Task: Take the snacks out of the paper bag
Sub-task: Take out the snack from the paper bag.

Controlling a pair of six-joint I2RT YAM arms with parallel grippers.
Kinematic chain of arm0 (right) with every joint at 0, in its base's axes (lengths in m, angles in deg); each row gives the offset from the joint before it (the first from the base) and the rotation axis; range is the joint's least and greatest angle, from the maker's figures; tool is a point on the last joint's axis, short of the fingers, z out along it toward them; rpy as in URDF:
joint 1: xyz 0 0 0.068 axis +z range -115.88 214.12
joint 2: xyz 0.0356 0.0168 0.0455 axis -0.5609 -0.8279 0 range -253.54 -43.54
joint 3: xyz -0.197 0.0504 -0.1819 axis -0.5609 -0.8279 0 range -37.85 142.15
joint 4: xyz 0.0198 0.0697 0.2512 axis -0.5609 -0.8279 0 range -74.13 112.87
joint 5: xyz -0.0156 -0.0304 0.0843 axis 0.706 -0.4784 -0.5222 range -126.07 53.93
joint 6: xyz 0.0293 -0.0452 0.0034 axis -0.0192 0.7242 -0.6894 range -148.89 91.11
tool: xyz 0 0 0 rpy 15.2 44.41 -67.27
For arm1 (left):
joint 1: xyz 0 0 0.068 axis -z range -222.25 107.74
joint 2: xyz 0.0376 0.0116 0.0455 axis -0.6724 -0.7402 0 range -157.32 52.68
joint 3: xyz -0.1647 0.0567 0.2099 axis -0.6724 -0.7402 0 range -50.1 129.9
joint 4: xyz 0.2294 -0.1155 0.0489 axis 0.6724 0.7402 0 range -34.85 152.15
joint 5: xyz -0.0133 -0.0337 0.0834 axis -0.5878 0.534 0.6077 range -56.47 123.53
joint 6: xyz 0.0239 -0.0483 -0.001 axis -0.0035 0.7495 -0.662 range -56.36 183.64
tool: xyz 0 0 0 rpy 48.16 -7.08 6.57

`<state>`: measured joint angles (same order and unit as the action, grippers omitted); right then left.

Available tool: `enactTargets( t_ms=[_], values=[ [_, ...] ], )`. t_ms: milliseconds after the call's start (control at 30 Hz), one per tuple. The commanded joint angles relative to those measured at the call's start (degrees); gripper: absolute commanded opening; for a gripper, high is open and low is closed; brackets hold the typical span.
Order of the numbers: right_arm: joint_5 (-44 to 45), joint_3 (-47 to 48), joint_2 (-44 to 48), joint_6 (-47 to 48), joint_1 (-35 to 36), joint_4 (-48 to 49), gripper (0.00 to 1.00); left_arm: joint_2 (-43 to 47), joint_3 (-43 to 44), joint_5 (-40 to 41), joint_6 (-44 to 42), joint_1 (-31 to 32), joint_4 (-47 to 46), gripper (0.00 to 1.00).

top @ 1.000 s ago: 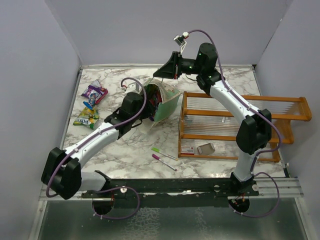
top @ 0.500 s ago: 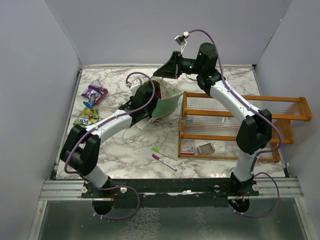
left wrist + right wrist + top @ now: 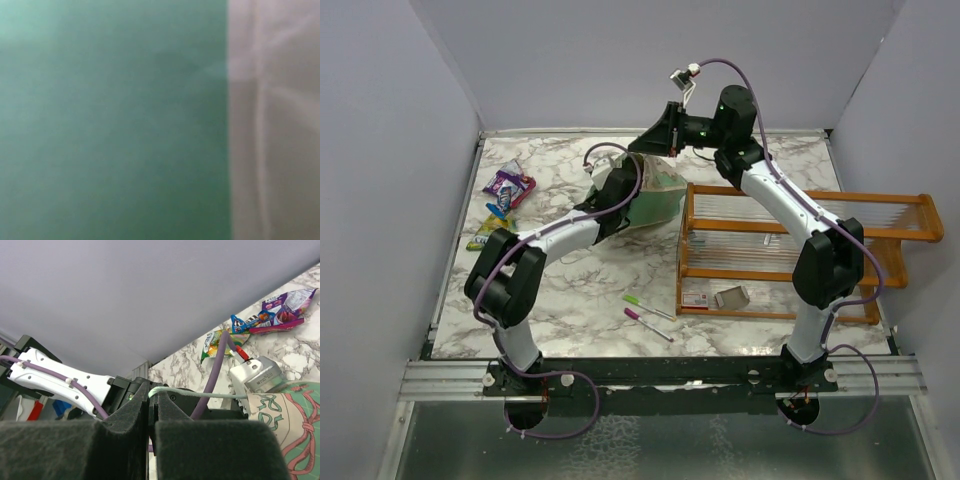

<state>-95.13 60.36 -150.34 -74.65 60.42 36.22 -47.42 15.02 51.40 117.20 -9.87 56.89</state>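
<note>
The paper bag [image 3: 660,195] is near the back of the table [image 3: 580,300], just beside the orange rack [image 3: 790,197]. It is green and white and it leans over, with its open mouth turned to the left. The right gripper [image 3: 645,152] is at the top of the bag. In the right wrist view its two fingers [image 3: 120,440] are pressed tight together on the thin string handle [image 3: 200,395], so it holds the bag by its string. The left arm [image 3: 560,232] goes across the table to the mouth of the bag, and the left gripper [image 3: 626,190] is tucked in there. The bag hides its fingers, which are partly open and closing, so you cannot tell if they are holding a thing. The left wrist view shows only a green blur with a pale strip on the right. Three snacks lie on the left side of the table, well away from the bag. A purple packet [image 3: 508,184] is the farthest back. A small blue packet [image 3: 498,210] is just in front of it. A green and yellow packet [image 3: 482,240] is closer to the front, near the left arm. You cannot see if more snacks are inside the bag. Two pens, a green pen [image 3: 646,305] and a pink pen [image 3: 648,326], lie side by side near the front of the table.
</note>
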Motion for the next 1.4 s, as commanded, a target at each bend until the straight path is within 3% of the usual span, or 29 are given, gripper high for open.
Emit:
enactTargets(
  t_ms=[0,133,400,767,1100,1233,1367],
  values=[
    [0.4,0.3,3.8,0.2,0.0,1.3,0.01,-1.9,2.4,1.3,-2.3,-0.2,1.5,0.35],
    [0.7,-0.3,4.3,1.1,0.0,0.6,0.01,1.5,1.4,2.3,-4.5,-0.4,1.6,0.19],
    [0.9,-0.9,4.5,1.7,0.0,0.2,0.01,11.4,-1.2,0.5,-7.6,-0.6,3.0,0.0],
    [2.6,-1.6,4.9,4.3,0.0,-2.2,0.01,27.9,-5.0,-5.7,-9.8,-0.6,5.8,0.0],
    [2.8,-1.4,4.1,4.8,-0.1,-2.7,0.01,41.4,-5.4,-9.7,-18.0,-0.7,13.5,0.0],
    [2.8,-1.4,4.1,4.9,-0.1,-2.8,0.01,45.6,-4.6,-6.0,-23.2,-0.7,19.3,0.0],
    [2.7,-0.9,3.8,4.8,-0.1,-2.9,0.01,49.4,-4.4,3.1,-28.9,-0.7,24.4,0.0]
  ],
)
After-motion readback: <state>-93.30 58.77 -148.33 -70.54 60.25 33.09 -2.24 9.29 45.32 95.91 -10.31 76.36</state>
